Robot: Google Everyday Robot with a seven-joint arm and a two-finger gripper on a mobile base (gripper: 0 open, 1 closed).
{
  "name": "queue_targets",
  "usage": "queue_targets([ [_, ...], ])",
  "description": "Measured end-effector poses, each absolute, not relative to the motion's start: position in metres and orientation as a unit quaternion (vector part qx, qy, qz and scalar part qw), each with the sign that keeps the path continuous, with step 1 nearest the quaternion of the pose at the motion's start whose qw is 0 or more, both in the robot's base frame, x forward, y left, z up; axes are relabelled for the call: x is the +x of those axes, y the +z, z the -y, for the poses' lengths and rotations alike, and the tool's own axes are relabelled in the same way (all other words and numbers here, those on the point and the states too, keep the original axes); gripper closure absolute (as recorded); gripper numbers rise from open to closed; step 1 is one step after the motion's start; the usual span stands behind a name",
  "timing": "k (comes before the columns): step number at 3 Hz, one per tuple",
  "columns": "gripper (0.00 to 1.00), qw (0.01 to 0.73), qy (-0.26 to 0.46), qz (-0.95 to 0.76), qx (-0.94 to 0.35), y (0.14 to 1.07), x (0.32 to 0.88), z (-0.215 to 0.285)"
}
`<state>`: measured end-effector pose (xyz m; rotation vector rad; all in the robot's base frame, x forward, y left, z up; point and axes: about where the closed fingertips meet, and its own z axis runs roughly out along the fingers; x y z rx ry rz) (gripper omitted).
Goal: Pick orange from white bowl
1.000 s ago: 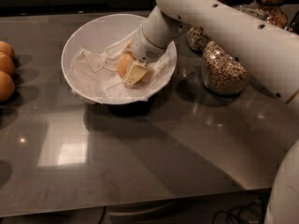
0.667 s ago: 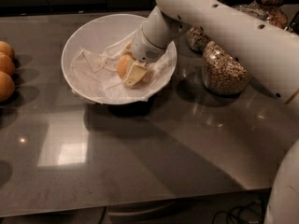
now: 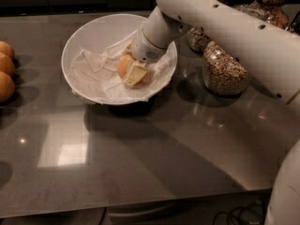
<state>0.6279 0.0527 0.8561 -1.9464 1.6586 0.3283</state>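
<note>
The white bowl (image 3: 89, 36) stands on the dark table, lined with crumpled white paper. The orange (image 3: 123, 64) lies in its right half. My gripper (image 3: 129, 68) reaches down into the bowl from the upper right. Its jaws sit on either side of the orange and are closed against it. The pale near finger (image 3: 135, 74) covers the fruit's right side, and the far finger is mostly hidden behind it. The orange still rests low in the bowl on the paper.
Three similar fruits (image 3: 5, 69) sit clustered at the table's left edge. Glass jars of cereal (image 3: 224, 71) stand right of the bowl, with more behind (image 3: 269, 8). My white arm (image 3: 225, 27) crosses above them. The table's front edge runs along the bottom.
</note>
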Motion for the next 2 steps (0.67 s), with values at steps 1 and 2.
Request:
queue_targets([
  [1, 1.00, 0.278, 0.120, -0.612, -0.731, 0.860, 0.627, -0.057],
  [2, 1.00, 0.306, 0.130, -0.587, -0.738, 0.887, 0.613, -0.064],
])
